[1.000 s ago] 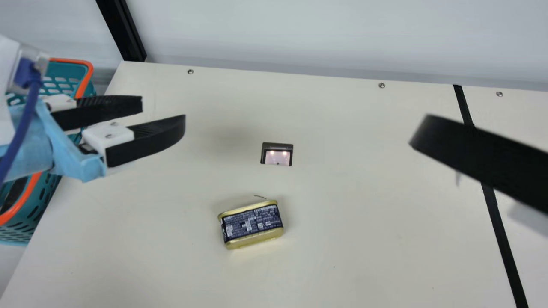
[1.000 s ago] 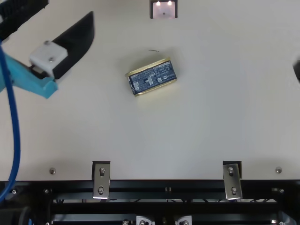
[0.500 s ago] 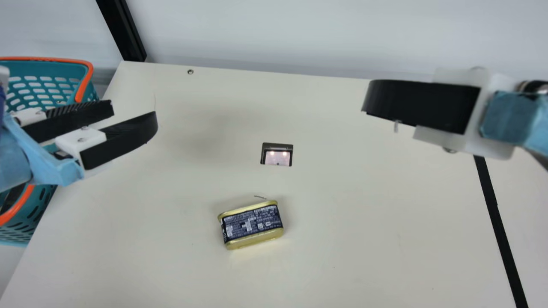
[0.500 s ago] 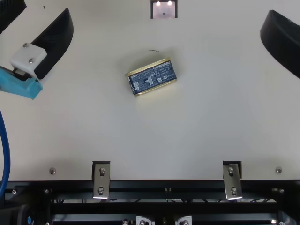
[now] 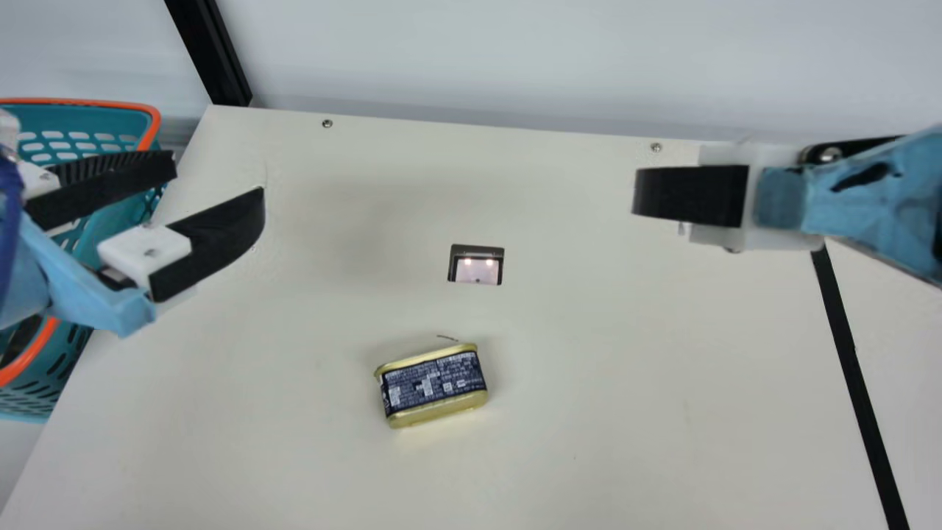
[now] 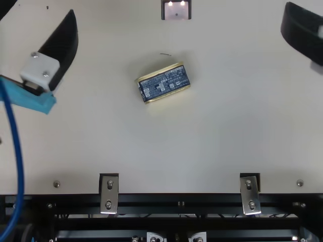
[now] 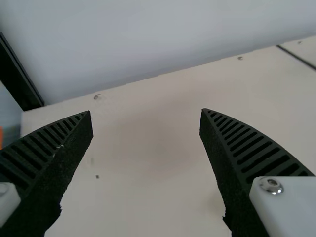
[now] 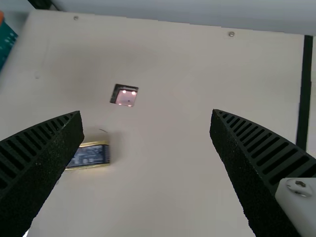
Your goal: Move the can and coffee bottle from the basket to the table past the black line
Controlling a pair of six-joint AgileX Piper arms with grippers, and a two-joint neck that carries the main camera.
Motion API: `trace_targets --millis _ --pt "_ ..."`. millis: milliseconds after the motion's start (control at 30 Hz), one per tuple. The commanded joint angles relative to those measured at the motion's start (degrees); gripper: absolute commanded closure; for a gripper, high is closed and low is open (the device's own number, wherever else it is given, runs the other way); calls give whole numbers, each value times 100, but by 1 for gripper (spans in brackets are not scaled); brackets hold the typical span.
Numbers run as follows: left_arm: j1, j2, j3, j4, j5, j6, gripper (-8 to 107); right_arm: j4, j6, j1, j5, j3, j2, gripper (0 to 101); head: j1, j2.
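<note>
Main view: can (image 5: 434, 386), long axis left-to-right, right end slightly farther; lies near-left of right gripper (image 8: 146, 112), spread wide. Left gripper (image 5: 218, 177), also wide, seems closer.

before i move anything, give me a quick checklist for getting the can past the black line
1. Left gripper open and empty: ok
2. Right gripper open and empty: ok
3. Can out of the basket, on the table: ok
4. Can past the black line: not ok, it lies on the basket's side
5. Coffee bottle located in the basket: cannot tell, the left arm hides part of it
</note>
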Motion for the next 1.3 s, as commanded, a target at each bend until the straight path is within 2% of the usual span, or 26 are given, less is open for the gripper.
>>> trace_targets --millis 0,133,267,500,800,1200,1233,1267 --pt "-481 1 69 690 -948 -177 9 -65 -743 3 71 -66 333 0 -28 -2" --pt "-923 117 273 1513 -1778 -614 9 -100 -1716 80 109 -162 691 0 -28 -2" --pt "-1159 229 512 2090 -2386 -1090 9 -18 -2694 238 82 -152 944 0 -28 -2" --pt "-1223 69 921 2532 -2842 -1691 9 304 -4165 635 -29 -21 1245 0 -28 -2" --pt "-1074 -556 1201 2932 -2404 -2527 9 748 -5499 1081 29 11 1660 0 -28 -2" --pt "-705 -1370 1428 4087 -1517 -3628 9 848 -6642 1689 -89 -9 2143 0 -28 -2" --pt "-715 -1288 1409 3912 -1602 -3458 9 845 -6713 1745 -112 -7 2183 0 -28 -2" --pt "-707 -1350 1422 4018 -1542 -3565 9 847 -6784 1802 -131 -8 2227 0 -28 -2"
